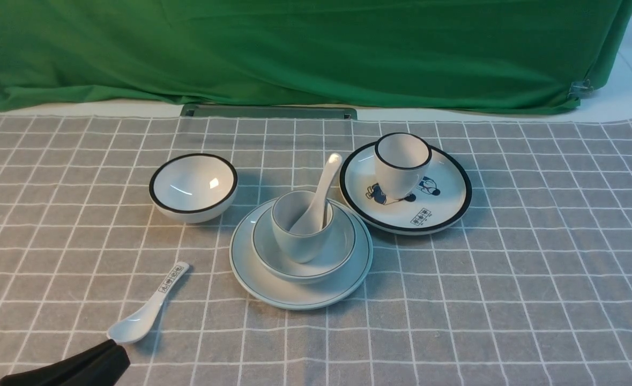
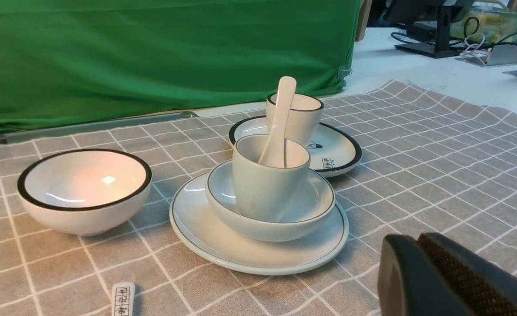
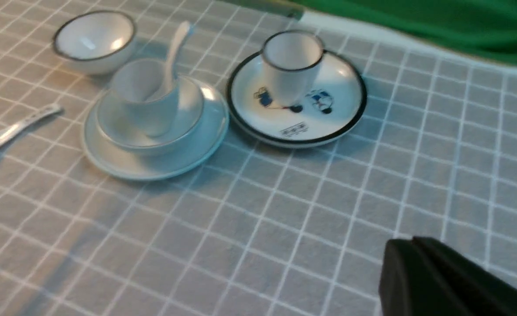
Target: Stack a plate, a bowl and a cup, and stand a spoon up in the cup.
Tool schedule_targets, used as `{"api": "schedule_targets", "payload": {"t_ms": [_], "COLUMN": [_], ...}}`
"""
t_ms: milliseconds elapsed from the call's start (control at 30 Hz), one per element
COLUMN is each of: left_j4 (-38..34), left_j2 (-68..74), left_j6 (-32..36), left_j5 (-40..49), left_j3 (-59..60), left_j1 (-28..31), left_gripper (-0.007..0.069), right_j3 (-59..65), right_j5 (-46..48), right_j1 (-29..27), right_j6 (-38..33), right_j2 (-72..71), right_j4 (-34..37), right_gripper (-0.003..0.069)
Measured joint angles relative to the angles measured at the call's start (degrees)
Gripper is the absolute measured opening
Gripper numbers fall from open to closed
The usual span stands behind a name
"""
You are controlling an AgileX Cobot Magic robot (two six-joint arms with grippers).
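The plate [image 1: 251, 285] lay beyond the left gripper [image 1: 117, 356], well apart from its closed, empty fingers, and there sat the bowl [image 1: 262, 252] on it! Inside stood the cup [image 1: 299, 244], and in that leaned the spoon [image 1: 324, 185], handle up, ahead of both grippers! The right gripper [image 3: 411, 245] was closed and empty too. The stack looked finished; good play meant drawing both hands back low, touching nothing.
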Motion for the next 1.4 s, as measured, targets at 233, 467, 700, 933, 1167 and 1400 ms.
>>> {"api": "schedule_targets", "payload": {"t_ms": [233, 467, 700, 933, 1167, 1400], "left_j4": [0.00, 0.00, 0.11, 0.12, 0.17, 0.17], "left_j2": [0.31, 0.31, 0.63, 0.88, 0.88, 0.88], "left_j6": [0.00, 0.00, 0.00, 0.00, 0.00, 0.02], "left_j5": [0.00, 0.00, -0.06, -0.06, -0.06, -0.06], "left_j3": [0.00, 0.04, 0.04, 0.04, 0.04, 0.04], "left_j1": [0.00, 0.00, 0.00, 0.00, 0.00, 0.00], "left_gripper": [0.0011, 0.0011, 0.0011, 0.0011, 0.0011, 0.0011], "right_j3": [27.49, 40.91, 41.76, 41.76, 41.76, 41.76], "right_j5": [-18.13, -24.73, -22.85, -22.79, -22.79, -22.79], "right_j1": [-20.91, -22.24, -21.54, -21.18, -21.18, -21.18], "right_j6": [-8.71, -8.94, -8.99, -8.87, -8.87, -8.87], "right_j2": [-18.27, -25.15, -25.43, -25.43, -25.43, -25.43], "right_j4": [9.10, 8.81, 8.03, 8.01, 8.01, 7.96], "right_gripper": [0.0016, 0.0016, 0.0016, 0.0025, 0.0043, 0.0069]}}
